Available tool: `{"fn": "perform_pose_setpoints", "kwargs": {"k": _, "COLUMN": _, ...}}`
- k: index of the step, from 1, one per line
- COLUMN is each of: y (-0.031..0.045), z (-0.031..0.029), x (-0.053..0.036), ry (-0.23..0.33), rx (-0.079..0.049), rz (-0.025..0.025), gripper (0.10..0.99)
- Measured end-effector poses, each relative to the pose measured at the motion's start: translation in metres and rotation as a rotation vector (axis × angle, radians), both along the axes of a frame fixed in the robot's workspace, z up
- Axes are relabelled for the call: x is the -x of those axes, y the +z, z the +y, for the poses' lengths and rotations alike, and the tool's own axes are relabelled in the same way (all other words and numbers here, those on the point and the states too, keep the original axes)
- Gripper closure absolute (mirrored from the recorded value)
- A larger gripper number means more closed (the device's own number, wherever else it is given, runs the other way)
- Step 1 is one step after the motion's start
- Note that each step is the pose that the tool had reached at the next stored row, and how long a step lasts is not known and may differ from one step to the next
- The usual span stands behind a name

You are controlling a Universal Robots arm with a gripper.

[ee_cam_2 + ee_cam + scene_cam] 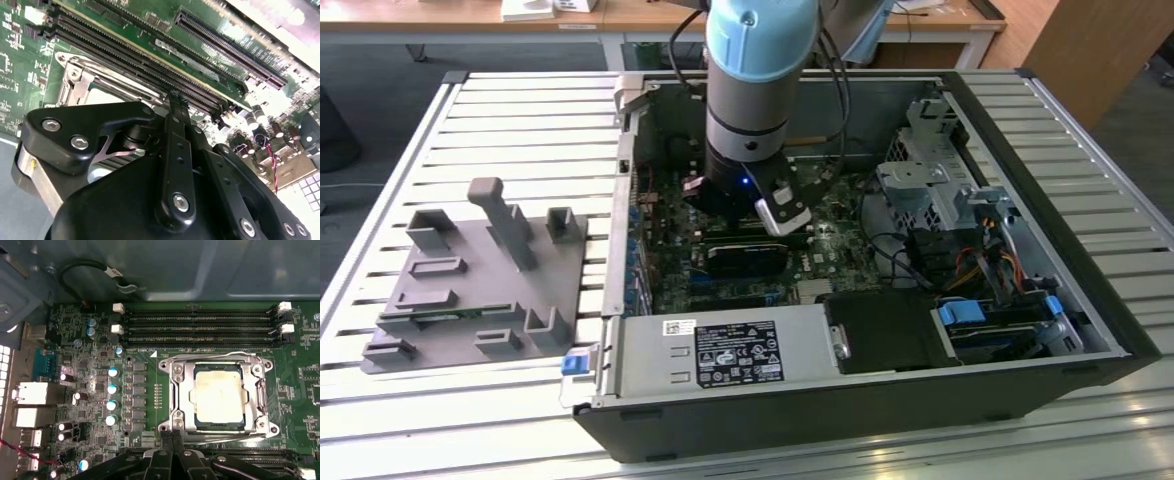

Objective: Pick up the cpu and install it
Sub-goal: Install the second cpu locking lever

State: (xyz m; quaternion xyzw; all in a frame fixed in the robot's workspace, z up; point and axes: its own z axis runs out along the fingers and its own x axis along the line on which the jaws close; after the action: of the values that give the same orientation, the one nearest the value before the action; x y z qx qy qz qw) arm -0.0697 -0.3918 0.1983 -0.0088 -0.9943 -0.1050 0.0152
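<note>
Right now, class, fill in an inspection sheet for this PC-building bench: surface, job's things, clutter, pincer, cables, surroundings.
Surface: slatted metal table, open computer case on it.
Job's things: cpu lies flat inside the socket frame on the motherboard; memory slots empty but for one stick.
Clutter: grey parts fixture beside the case.
Pincer: pincer poised beside the socket, holding nothing seen.
Cables: bundle by the drive bays.
Surroundings: wooden desks behind.

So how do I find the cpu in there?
Look inside the open computer case, on the green motherboard. Below the long black memory slots is a shiny metal frame. The cpu is the pale flat square sitting inside it.
</note>
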Motion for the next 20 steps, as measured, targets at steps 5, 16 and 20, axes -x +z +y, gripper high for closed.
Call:
{"fn": "perform_pose_setpoints", "kwargs": {"k": 5, "y": -0.0031, "z": -0.0001, "x": 0.0013, "ry": 0.0, "rx": -0.014, "rz": -0.0004, "gripper": 0.98}}
{"fn": "perform_pose_setpoints", "kwargs": {"k": 16, "y": -0.007, "z": -0.0001, "x": 0.0049, "ry": 0.0, "rx": -0.037, "rz": -0.0009, "gripper": 0.98}}
{"fn": "perform_pose_setpoints", "kwargs": {"k": 20, "y": -0.0063, "z": -0.0002, "x": 0.005, "ry": 0.0, "rx": -0.037, "rz": -0.0008, "gripper": 0.98}}
